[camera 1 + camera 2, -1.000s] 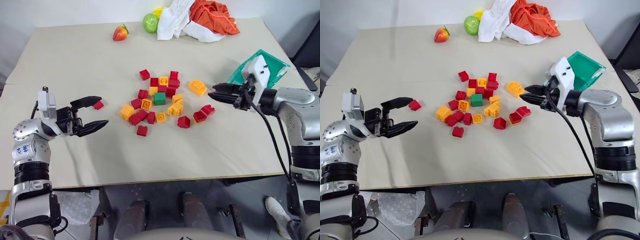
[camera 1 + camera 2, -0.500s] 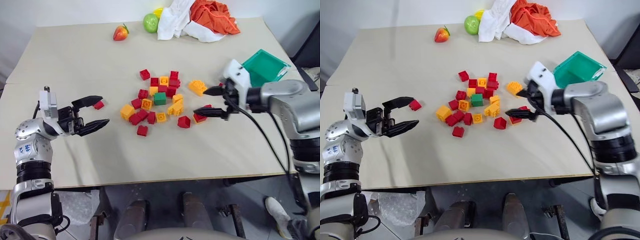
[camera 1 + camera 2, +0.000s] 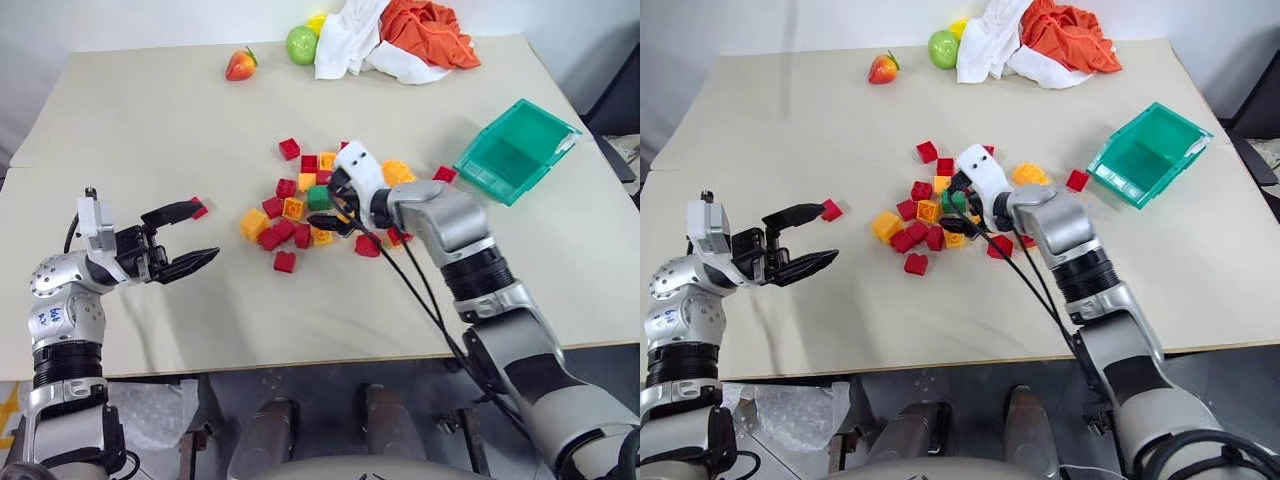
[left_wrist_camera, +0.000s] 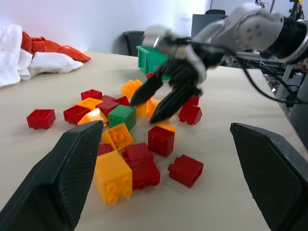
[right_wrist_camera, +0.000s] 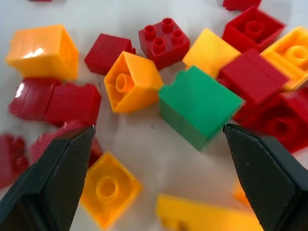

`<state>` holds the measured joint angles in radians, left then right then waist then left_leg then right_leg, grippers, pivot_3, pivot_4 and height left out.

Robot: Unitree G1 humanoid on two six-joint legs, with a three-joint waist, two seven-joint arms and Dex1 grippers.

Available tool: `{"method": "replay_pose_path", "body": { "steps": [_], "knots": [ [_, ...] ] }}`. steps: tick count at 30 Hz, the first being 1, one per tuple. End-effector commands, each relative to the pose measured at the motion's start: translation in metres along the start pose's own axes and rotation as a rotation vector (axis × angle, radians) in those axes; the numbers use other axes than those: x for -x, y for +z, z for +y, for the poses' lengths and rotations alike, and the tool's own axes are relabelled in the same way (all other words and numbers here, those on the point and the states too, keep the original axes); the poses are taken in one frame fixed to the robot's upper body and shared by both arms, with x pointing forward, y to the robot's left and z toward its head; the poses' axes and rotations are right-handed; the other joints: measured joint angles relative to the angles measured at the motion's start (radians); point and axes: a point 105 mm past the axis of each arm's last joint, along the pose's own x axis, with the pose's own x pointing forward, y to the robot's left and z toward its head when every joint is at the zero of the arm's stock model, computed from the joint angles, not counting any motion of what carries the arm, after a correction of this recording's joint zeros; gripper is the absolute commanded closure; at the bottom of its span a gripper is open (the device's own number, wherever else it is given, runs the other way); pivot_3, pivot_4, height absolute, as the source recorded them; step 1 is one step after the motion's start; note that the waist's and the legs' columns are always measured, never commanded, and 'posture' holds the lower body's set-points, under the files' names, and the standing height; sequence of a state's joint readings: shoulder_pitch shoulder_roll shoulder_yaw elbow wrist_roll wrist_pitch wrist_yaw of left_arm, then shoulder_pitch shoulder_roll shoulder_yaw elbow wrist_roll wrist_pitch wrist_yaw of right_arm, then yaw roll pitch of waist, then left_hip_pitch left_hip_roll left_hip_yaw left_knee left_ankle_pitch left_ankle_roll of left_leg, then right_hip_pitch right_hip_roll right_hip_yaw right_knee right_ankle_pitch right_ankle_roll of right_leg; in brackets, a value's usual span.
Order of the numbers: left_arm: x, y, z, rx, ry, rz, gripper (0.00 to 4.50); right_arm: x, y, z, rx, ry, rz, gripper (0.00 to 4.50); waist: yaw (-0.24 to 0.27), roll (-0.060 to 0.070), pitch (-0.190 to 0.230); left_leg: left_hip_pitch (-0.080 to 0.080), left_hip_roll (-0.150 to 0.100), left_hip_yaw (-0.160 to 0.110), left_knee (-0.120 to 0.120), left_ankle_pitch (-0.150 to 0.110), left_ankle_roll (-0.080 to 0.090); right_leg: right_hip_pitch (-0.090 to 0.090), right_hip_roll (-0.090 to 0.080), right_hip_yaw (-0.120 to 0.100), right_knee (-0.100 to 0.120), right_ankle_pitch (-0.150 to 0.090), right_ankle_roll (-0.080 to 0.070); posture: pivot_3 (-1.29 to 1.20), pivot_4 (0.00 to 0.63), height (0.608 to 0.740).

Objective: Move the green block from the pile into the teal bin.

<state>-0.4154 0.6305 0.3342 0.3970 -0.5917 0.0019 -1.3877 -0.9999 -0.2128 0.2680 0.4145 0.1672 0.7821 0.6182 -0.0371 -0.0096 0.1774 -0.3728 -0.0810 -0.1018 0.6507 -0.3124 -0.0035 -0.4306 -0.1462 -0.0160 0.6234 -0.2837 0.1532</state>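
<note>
Head cam: right claw (image 3: 333, 205) spread wide over the pile (image 3: 320, 205), empty, just above the green block (image 3: 319, 197). Left claw (image 3: 185, 235) open, empty, well apart. Teal bin (image 3: 517, 150) at the surface's right. Right wrist: green block (image 5: 199, 107) between the fingers (image 5: 45, 185), untouched.

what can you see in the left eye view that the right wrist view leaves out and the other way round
Left eye view: the teal bin at the table's right edge, a strawberry, a green apple, heaped cloths, and the open left gripper away from the pile.

Right wrist view: the bare spot between the bricks under the open right gripper.

Both: the green block lying ungrasped among red, orange and yellow bricks.
</note>
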Motion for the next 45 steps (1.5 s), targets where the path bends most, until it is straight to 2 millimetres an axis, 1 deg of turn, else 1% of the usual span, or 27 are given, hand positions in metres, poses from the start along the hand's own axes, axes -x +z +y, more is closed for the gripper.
{"method": "replay_pose_path", "body": {
  "steps": [1,4,8,12,15,16,18,22,23,28,30,32,33,35,36,38,40,45],
  "knots": [
    [0.002,0.011,-0.001,-0.044,0.01,-0.027,0.0,-0.011,0.013,0.003,0.008,-0.008,-0.044,0.03,-0.005,0.0,0.0,0.0,0.0,0.0,0.0,0.0,0.0,0.0,0.0,0.0,0.0,0.0,0.0,0.0,0.15,0.74],
    [0.002,0.011,-0.001,-0.045,0.015,-0.029,0.0,-0.022,0.017,0.005,-0.009,-0.016,-0.06,0.03,-0.019,0.0,0.0,0.001,0.001,0.0,0.0,0.0,0.0,0.0,0.0,0.0,0.001,0.0,0.0,0.0,0.15,0.74],
    [0.001,0.011,-0.003,-0.042,0.015,-0.029,0.0,-0.035,0.015,0.002,-0.04,-0.051,-0.063,0.03,-0.026,0.0,0.0,0.001,0.001,0.0,0.0,0.0,-0.001,0.0,0.001,0.0,0.001,0.0,0.0,0.0,0.15,0.74],
    [0.002,0.011,-0.002,-0.039,0.016,-0.029,0.0,-0.041,0.015,0.004,-0.055,-0.049,-0.075,0.03,-0.028,0.0,0.0,0.001,0.002,0.0,0.0,0.0,-0.001,0.0,0.002,0.0,0.002,0.0,-0.001,0.0,0.15,0.74],
    [0.001,0.011,-0.002,-0.04,0.017,-0.029,0.0,-0.044,0.017,0.001,-0.092,-0.074,-0.101,0.03,-0.03,0.0,0.0,0.001,0.002,0.0,0.0,0.0,-0.001,0.0,0.002,0.0,0.002,0.0,-0.001,0.0,0.15,0.74],
    [0.001,0.011,-0.001,-0.04,0.018,-0.03,0.0,-0.044,0.017,0.0,-0.096,-0.083,-0.105,0.42,-0.03,0.0,0.0,0.001,0.002,0.0,0.0,0.0,-0.001,0.0,0.002,0.0,0.002,0.0,-0.001,0.0,0.15,0.74],
    [0.0,0.011,-0.001,-0.04,0.018,-0.031,0.0,-0.044,0.017,-0.001,-0.088,-0.091,-0.116,0.9,-0.031,0.0,0.0,0.001,0.002,0.0,0.0,0.0,-0.001,0.0,0.002,0.0,0.002,0.0,-0.001,0.0,0.15,0.74],
    [0.0,0.011,-0.002,-0.036,0.017,-0.031,0.0,-0.039,0.027,-0.001,-0.125,-0.073,-0.168,2.2,-0.033,0.0,0.0,0.002,0.002,0.0,0.001,0.0,-0.001,0.001,0.002,0.0,0.002,0.0,-0.001,0.0,0.15,0.74],
    [0.0,0.011,-0.002,-0.035,0.018,-0.031,0.0,-0.037,0.027,-0.001,-0.121,-0.071,-0.169,2.43,-0.035,0.0,0.0,0.002,0.002,0.0,0.0,0.0,-0.001,0.0,0.002,0.0,0.002,0.0,-0.001,0.0,0.15,0.74],
    [-0.001,0.011,-0.002,-0.034,0.019,-0.032,0.0,-0.027,0.029,0.004,-0.083,-0.028,-0.185,2.43,-0.041,0.0,0.0,0.002,0.002,0.0,0.0,0.0,-0.001,0.0,0.002,0.0,0.002,0.0,-0.001,0.0,0.15,0.74],
    [-0.002,0.01,-0.002,-0.033,0.018,-0.032,0.0,-0.017,0.034,0.008,-0.062,0.007,-0.212,2.43,-0.041,0.0,0.0,0.001,0.002,0.0,0.0,0.0,-0.001,0.0,0.002,0.0,0.002,0.0,-0.001,0.0,0.15,0.74],
    [-0.002,0.01,-0.003,-0.031,0.018,-0.032,0.0,-0.007,0.037,0.017,-0.021,0.086,-0.224,2.43,-0.041,0.0,0.0,0.001,0.002,0.0,0.0,0.0,-0.001,0.0,0.002,0.0,0.002,0.0,-0.001,0.0,0.15,0.74],
    [-0.002,0.01,-0.003,-0.031,0.018,-0.032,0.0,-0.003,0.035,0.02,-0.006,0.106,-0.224,2.43,-0.04,0.0,0.0,0.001,0.002,0.0,0.0,0.0,-0.001,0.0,0.002,0.0,0.002,0.0,-0.001,0.0,0.15,0.74],
    [-0.002,0.009,-0.003,-0.029,0.019,-0.031,0.0,0.003,0.023,0.021,0.008,0.136,-0.177,2.43,-0.041,0.0,0.0,0.001,0.002,0.0,0.0,0.0,-0.001,0.0,0.002,0.0,0.002,0.0,-0.001,0.0,0.15,0.74],
    [-0.002,0.009,-0.003,-0.029,0.019,-0.03,0.0,0.006,0.018,0.019,0.028,0.136,-0.168,1.71,-0.04,0.0,0.0,0.001,0.002,0.0,0.0,0.0,-0.001,0.0,0.002,0.0,0.002,0.0,-0.001,0.0,0.15,0.74],
    [-0.003,0.009,-0.002,-0.028,0.019,-0.031,0.0,0.009,0.014,0.019,0.067,0.134,-0.17,1.06,-0.038,0.0,0.0,0.001,0.002,0.0,0.0,0.0,-0.001,0.0,0.002,0.0,0.002,0.0,-0.001,0.0,0.15,0.74],
    [-0.003,0.009,-0.002,-0.028,0.019,-0.032,0.0,0.008,0.011,0.015,0.083,0.101,-0.158,0.41,-0.038,0.0,0.0,0.001,0.002,0.0,0.0,0.0,-0.001,0.0,0.002,0.0,0.002,0.0,-0.001,0.0,0.15,0.74],
    [-0.004,0.009,-0.001,-0.029,0.017,-0.032,0.0,0.005,0.006,0.01,0.111,0.079,-0.138,0.41,-0.039,0.0,0.0,0.001,0.002,0.001,0.0,0.0,-0.001,-0.001,0.002,0.001,0.002,0.0,-0.001,0.0,0.15,0.74]
  ]
}}
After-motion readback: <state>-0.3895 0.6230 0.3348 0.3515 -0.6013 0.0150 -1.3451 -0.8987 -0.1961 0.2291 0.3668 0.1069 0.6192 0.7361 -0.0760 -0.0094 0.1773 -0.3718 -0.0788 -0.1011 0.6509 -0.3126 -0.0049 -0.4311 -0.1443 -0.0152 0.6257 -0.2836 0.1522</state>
